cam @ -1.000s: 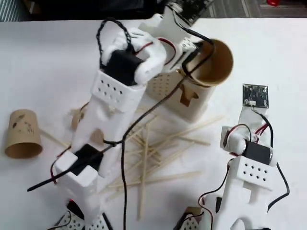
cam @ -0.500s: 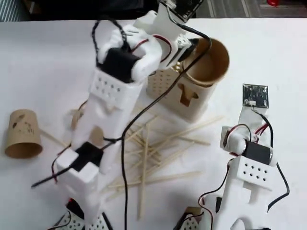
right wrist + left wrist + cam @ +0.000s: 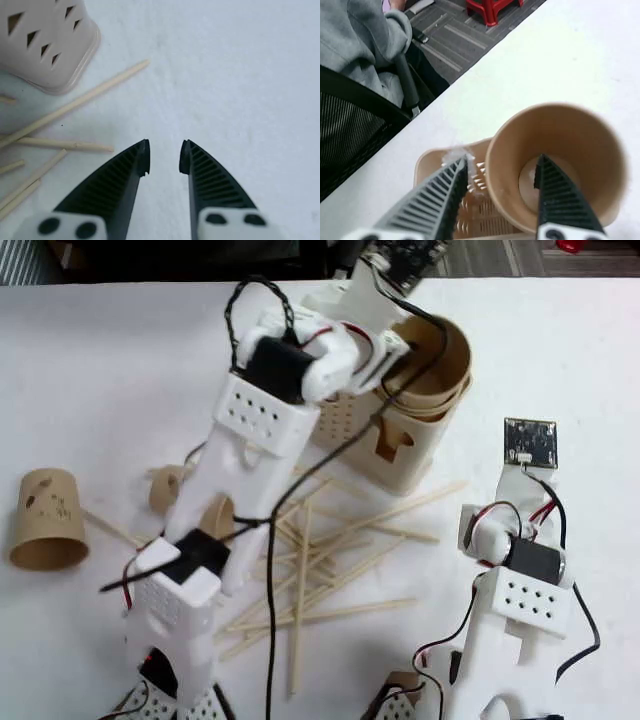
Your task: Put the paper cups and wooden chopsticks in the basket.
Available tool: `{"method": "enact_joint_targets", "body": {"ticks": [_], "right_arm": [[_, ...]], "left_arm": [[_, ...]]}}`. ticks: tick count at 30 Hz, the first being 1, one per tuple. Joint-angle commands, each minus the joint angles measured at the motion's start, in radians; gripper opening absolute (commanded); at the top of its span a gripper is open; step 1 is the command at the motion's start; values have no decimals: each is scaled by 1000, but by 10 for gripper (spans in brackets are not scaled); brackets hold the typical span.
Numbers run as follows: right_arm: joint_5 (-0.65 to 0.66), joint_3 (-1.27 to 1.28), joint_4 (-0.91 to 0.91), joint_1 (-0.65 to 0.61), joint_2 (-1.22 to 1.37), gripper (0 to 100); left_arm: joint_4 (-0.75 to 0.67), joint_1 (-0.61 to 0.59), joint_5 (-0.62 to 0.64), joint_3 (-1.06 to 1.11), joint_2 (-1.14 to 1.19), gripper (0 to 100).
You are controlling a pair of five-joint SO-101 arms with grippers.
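Observation:
A brown paper cup (image 3: 437, 368) stands upright inside the beige perforated basket (image 3: 402, 454), at its far end. My left gripper (image 3: 500, 167) is open astride the cup's rim (image 3: 492, 165): one finger is inside the cup, the other outside over the basket (image 3: 470, 212). Another paper cup (image 3: 45, 521) lies on its side at the table's left. Several wooden chopsticks (image 3: 322, 552) lie scattered in front of the basket. My right gripper (image 3: 163, 155) hovers open over bare table near one chopstick (image 3: 75, 105) and the basket's corner (image 3: 47, 45).
Two brown cup-like shapes (image 3: 166, 487) (image 3: 216, 517) peek out beside the left arm, partly hidden. The right arm (image 3: 520, 590) stands at the front right. The table's far edge runs just behind the basket.
The left arm has swung the cup from a tilt above the basket's far end down into the basket, where it now sits upright. The right arm has not moved.

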Motion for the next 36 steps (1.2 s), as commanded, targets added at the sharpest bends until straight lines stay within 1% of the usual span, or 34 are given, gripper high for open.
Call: {"method": "enact_joint_targets", "body": {"ticks": [1, 4, 7, 14, 16, 18, 21, 26, 28, 32, 36], "right_arm": [[0, -3, -24, 4, 1, 110], [0, -3, -25, 4, 1, 110], [0, -3, -25, 4, 1, 110], [0, -3, -25, 4, 1, 110], [0, -3, -25, 4, 1, 110], [0, -3, -25, 4, 1, 110], [0, -3, -25, 4, 1, 110], [0, -2, -25, 5, 1, 110], [0, -2, -25, 5, 1, 110], [0, -2, -25, 5, 1, 110], [0, 8, -27, 5, 1, 110]], "left_arm": [[-95, 39, 6, -5, -90, 225], [-127, 35, 6, -6, -97, 225], [-120, 42, 6, -38, -114, 225], [0, 42, 6, -190, -185, 225], [51, 42, 0, -221, -199, 225], [106, 42, -32, -238, -205, 225], [178, 36, -48, -235, -206, 225], [404, 19, -51, -288, -236, 225], [454, 15, -69, -304, -266, 225], [450, -85, -178, -152, -367, 225], [450, -162, -264, 166, -492, 225]]}}
